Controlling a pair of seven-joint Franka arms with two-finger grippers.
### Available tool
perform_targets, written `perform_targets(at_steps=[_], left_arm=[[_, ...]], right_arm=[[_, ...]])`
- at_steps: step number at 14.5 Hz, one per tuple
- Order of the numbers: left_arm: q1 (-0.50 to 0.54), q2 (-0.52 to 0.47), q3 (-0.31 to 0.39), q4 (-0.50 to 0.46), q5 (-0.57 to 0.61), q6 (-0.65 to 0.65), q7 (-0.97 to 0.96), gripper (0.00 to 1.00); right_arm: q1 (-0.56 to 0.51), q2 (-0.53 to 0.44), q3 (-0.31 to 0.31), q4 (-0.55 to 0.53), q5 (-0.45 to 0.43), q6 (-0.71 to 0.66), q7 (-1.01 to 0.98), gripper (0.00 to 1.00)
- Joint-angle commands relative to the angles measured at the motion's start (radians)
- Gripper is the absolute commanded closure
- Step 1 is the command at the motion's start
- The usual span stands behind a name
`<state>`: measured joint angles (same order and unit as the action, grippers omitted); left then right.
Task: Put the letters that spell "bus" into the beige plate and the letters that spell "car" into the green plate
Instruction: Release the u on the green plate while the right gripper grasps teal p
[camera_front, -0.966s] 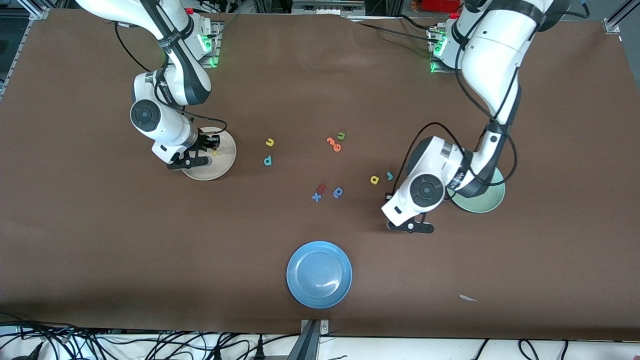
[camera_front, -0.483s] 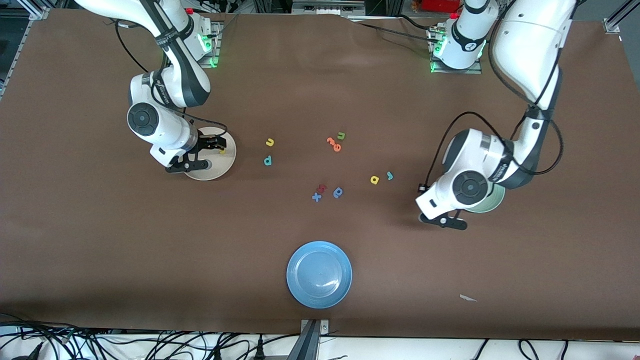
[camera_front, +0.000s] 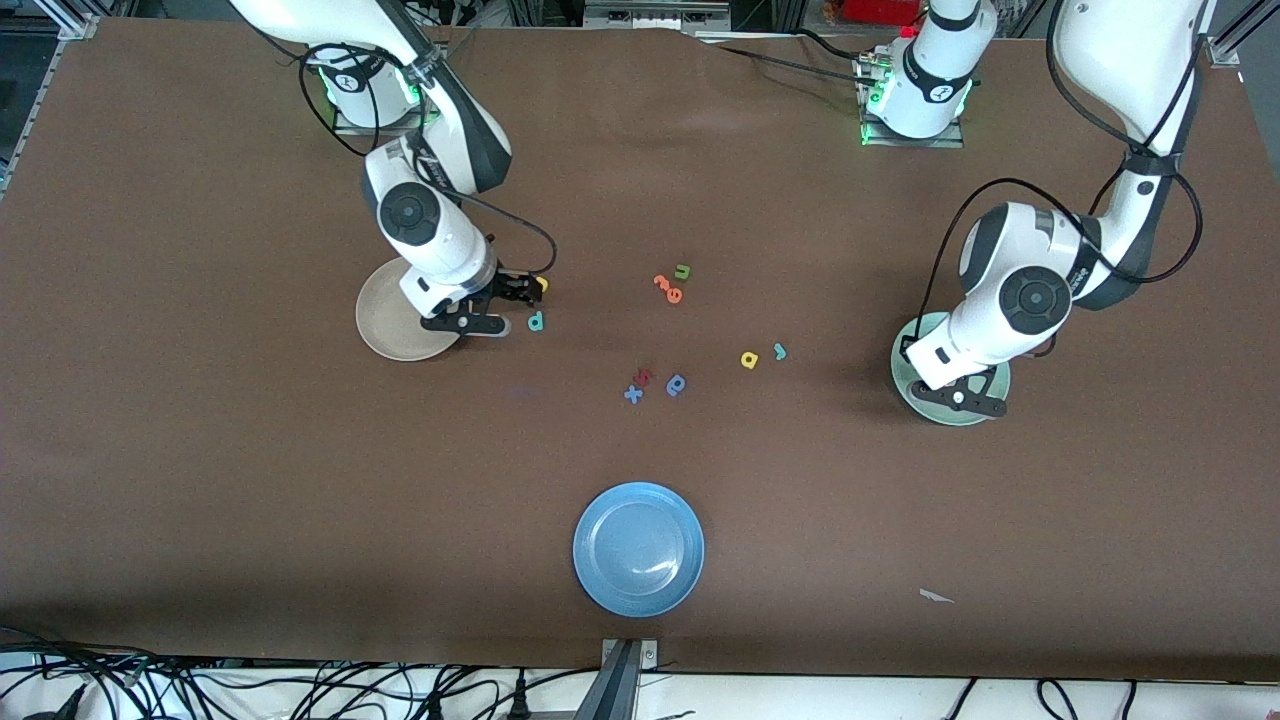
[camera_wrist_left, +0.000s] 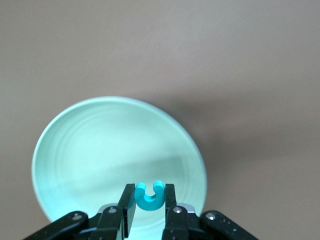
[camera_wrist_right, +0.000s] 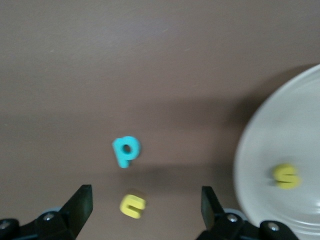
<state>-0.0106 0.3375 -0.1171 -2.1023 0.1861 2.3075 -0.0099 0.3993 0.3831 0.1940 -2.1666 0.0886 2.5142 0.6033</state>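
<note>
The left gripper (camera_wrist_left: 150, 212) hangs over the green plate (camera_wrist_left: 75, 150), fingers (camera_wrist_left: 129, 205) clamped on the teal c (camera_wrist_left: 150, 196); the yellow a (camera_front: 749, 360) and teal r (camera_front: 780, 351) lie at the plate's nine o'clock. The right gripper (camera_wrist_right: 145, 205) hovers with fingers apart over the yellow u (camera_wrist_right: 132, 205) and teal b (camera_wrist_right: 125, 150) beside the beige plate (camera_wrist_right: 280, 145) – the s (camera_wrist_right: 286, 176) already inside. The two letters lie near each other – a careless descent could nudge the b on the worktop (camera_front: 250, 480).
</note>
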Motion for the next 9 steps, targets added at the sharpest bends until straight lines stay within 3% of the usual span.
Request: perform_targets(at_steps=[1, 2, 3, 4, 7, 9], left_arm=[[0.03, -0.054, -0.012, -0.081, 0.038, 0.035, 0.013, 0.87], [0.037, -0.048, -0.012, -0.078, 0.039, 0.035, 0.015, 0.7], [0.037, -0.029, -0.012, -0.068, 0.038, 0.033, 0.015, 0.17], [0.037, -0.017, -0.012, -0.064, 0.038, 0.033, 0.015, 0.0], [0.026, -0.017, -0.015, -0.033, 0.029, 0.023, 0.008, 0.0], [0.006, -0.015, -0.036, -0.009, -0.008, 0.023, -0.021, 0.0]], right_arm=[[0.035, 0.072, -0.005, 0.011, -0.018, 0.096, 0.067, 0.04], [0.041, 0.082, -0.007, 0.005, -0.018, 0.116, 0.067, 0.04], [0.041, 0.086, -0.007, -0.001, -0.03, 0.129, 0.067, 0.04], [0.041, 0.088, -0.007, -0.009, -0.052, 0.138, 0.067, 0.04], [0.041, 0.092, -0.008, -0.007, -0.061, 0.14, 0.066, 0.05], [0.041, 0.092, -0.008, -0.007, -0.101, 0.138, 0.064, 0.14]])
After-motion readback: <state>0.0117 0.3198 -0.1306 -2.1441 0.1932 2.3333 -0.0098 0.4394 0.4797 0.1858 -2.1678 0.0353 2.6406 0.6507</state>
